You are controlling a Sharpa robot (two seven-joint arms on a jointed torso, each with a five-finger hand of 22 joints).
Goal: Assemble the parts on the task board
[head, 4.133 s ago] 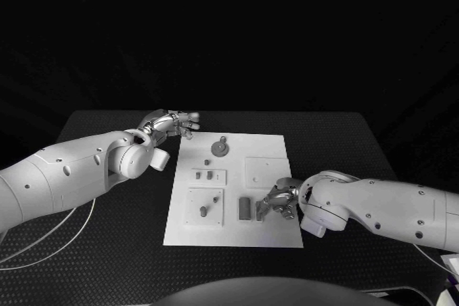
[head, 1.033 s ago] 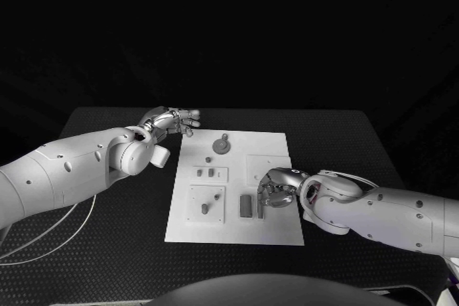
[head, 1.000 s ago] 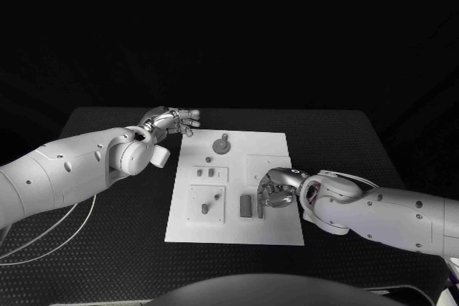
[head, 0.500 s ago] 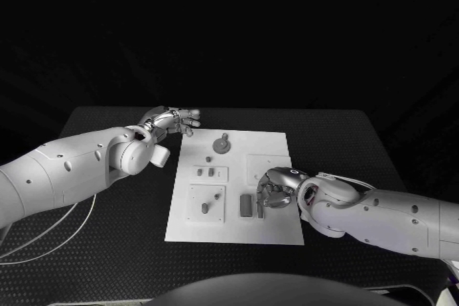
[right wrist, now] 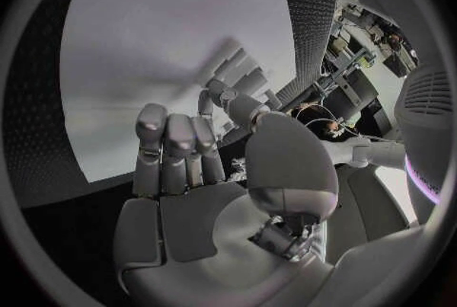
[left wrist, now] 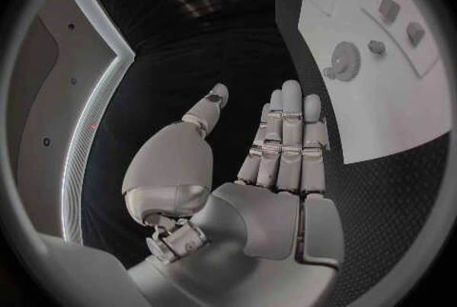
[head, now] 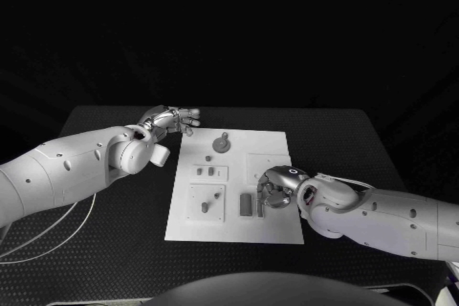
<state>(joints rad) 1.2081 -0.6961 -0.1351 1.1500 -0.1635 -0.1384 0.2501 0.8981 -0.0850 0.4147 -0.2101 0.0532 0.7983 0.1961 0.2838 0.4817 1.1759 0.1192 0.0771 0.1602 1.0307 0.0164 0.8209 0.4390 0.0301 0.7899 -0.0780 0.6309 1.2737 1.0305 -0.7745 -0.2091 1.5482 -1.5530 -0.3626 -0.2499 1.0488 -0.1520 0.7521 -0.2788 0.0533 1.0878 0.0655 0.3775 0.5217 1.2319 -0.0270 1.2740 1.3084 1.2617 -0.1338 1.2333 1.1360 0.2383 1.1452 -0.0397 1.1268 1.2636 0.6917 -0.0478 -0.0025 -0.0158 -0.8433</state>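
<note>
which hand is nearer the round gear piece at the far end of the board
Left. The left hand hovers off the task board's far left corner, close to the round gear piece. The right hand is over the board's near right part, farther from it.

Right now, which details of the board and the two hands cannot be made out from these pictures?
- Head view: whether the right hand holds a part; its curled fingers and arm cover that spot on the task board.
- Right wrist view: the fingers are curled, and nothing clear shows between them.
- Head view: the small parts are too small to identify.
- Left wrist view: the board's near end is cut off by the circle's rim.
</note>
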